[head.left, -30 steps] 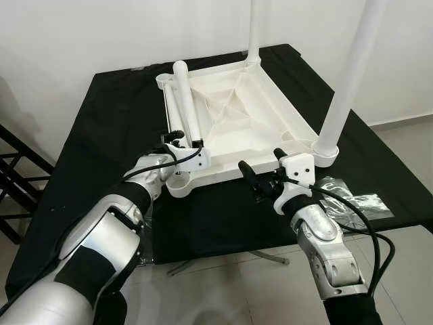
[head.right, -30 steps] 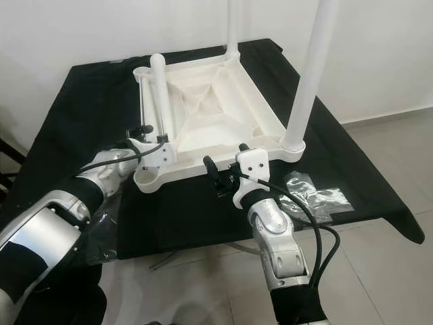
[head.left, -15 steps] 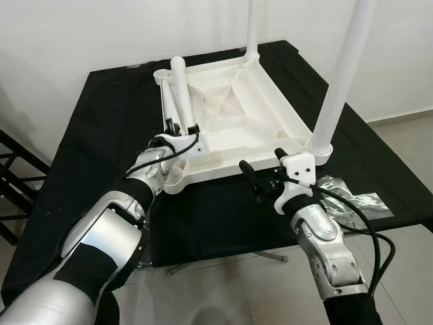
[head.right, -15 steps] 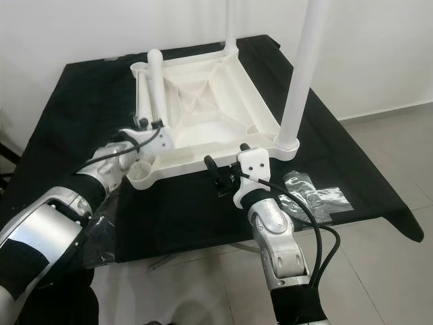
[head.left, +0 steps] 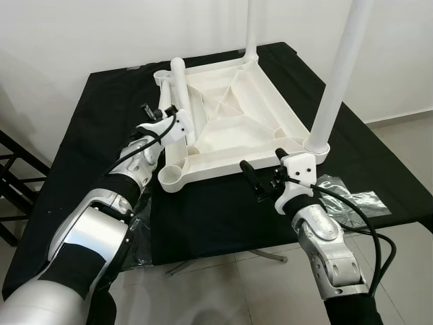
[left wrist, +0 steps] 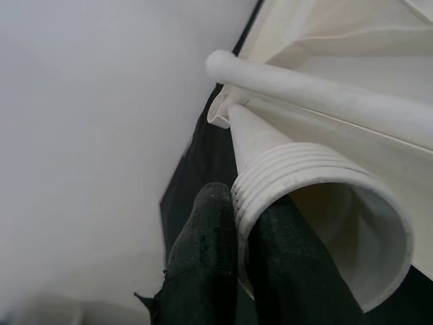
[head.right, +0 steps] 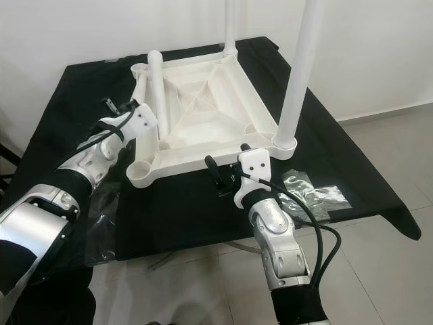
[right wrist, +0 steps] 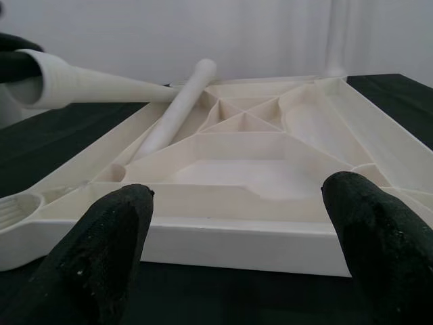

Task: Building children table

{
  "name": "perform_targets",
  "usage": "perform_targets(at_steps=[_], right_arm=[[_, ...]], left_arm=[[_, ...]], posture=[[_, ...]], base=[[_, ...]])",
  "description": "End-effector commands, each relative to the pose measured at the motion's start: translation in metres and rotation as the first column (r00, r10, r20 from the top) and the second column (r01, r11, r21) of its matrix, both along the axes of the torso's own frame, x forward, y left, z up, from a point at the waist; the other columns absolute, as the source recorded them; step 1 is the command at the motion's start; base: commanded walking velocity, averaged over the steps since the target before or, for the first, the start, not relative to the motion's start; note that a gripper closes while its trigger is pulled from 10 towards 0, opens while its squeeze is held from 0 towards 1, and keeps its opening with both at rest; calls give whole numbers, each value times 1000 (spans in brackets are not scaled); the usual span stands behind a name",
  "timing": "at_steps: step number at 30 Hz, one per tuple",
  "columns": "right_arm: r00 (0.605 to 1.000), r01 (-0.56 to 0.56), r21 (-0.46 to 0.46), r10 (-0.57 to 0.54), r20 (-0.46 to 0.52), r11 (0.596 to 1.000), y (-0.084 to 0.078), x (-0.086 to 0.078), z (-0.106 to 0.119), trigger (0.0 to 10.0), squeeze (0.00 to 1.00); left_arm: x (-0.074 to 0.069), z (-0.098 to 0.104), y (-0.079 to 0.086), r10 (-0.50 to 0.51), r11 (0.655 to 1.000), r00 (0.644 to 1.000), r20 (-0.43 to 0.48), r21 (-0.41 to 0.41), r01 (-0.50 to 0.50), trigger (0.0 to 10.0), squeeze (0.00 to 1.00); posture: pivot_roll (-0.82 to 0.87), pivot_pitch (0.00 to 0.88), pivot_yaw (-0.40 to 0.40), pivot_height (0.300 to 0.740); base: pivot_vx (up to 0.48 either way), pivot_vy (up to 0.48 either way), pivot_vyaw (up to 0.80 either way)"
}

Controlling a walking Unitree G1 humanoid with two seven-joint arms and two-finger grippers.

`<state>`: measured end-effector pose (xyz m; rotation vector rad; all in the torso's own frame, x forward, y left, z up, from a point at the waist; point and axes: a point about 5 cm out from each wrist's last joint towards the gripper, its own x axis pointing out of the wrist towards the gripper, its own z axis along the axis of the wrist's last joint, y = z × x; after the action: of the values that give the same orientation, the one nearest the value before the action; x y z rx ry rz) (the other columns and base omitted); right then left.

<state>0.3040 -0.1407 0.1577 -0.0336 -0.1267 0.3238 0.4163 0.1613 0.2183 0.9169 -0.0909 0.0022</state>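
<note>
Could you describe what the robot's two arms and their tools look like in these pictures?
Both arms have silver, rounded shells with black sections at the joints. Each wrist carries a white blocky housing, and a black cable loops along each forearm. The left tool and right tool each have two long black fingers with a rough, matte surface and rounded tips.

We find no text, label, brand, number or sign that we can read on anything in these views; every surface we see is plain.
</note>
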Motion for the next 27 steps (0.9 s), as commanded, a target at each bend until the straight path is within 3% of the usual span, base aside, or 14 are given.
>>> perform_targets(at_steps=[1, 2, 9, 11, 13, 18, 19, 20, 21, 22, 23, 24, 25, 27], right_arm=[[1000, -7, 20, 7, 5, 1000, -1, -1, 4, 10000, 0], [1000, -7, 20, 7, 5, 1000, -1, -1, 4, 10000, 0], [999, -29, 58, 28, 21, 998, -7, 0, 14, 10000, 0], [999, -29, 58, 28, 21, 998, -7, 0, 14, 10000, 0], [999, -38, 76, 36, 27, 996, -9, 2, 18, 10000, 0], [999, -45, 90, 43, 34, 995, -11, 4, 22, 10000, 0], [998, -54, 117, 50, 36, 992, -10, 4, 24, 10000, 0], [998, -54, 117, 50, 36, 992, -10, 4, 24, 10000, 0], [998, -59, 136, 55, 38, 989, -9, 4, 25, 10000, 0], [997, -71, 190, 64, 41, 979, -9, 4, 29, 10000, 0], [997, -71, 190, 64, 41, 979, -9, 4, 29, 10000, 0], [994, -110, 308, 99, 50, 945, -7, 5, 37, 10000, 0], [994, -110, 308, 99, 50, 945, -7, 5, 37, 10000, 0], [963, -268, 533, 244, 117, 802, 3, 1, 59, 10000, 0]], left_arm=[[-2, 0, 20, 46, 997, 999, -1, -64, -46, 0, 0], [-2, 0, 20, 46, 997, 999, -1, -64, -46, 0, 0], [-10, 35, 34, -14, 950, 982, 189, -303, 72, 0, 0], [-10, 35, 34, -14, 950, 982, 189, -303, 72, 0, 0], [-13, 41, 40, -17, 920, 976, 215, -378, 100, 0, 0], [-20, 47, 48, -44, 888, 963, 266, -432, 160, 0, 0], [-24, 51, 52, -47, 846, 954, 297, -495, 196, 0, 0], [-24, 51, 52, -47, 846, 954, 297, -495, 196, 0, 0], [-26, 54, 54, -46, 814, 947, 319, -538, 221, 0, 0], [-29, 58, 55, -68, 743, 934, 351, -607, 283, 0, 0], [-29, 58, 55, -68, 743, 934, 351, -607, 283, 0, 0], [-34, 64, 54, -107, 603, 911, 399, -703, 379, 0, 0], [-34, 64, 54, -107, 603, 911, 399, -703, 379, 0, 0], [-45, 71, 57, -168, 254, 844, 510, -804, 537, 0, 0]], posture=[[-64, 93, 67, 740], [-64, 93, 67, 740], [-64, 93, 56, 740], [-64, 93, 56, 740], [-63, 91, 47, 740], [-63, 89, 43, 740], [-63, 88, 41, 740], [-63, 88, 41, 740], [-63, 88, 41, 740], [-62, 87, 39, 740], [-62, 87, 39, 740], [-60, 86, 39, 740], [-60, 86, 39, 740], [-54, 84, 35, 740]], base=[[0, 0, 0], [0, 0, 0], [0, 0, 0], [0, 0, 0], [0, 0, 0], [0, 0, 0], [0, 0, 0], [0, 0, 0], [0, 0, 0], [0, 0, 0], [0, 0, 0], [0, 0, 0], [0, 0, 0], [0, 0, 0]])
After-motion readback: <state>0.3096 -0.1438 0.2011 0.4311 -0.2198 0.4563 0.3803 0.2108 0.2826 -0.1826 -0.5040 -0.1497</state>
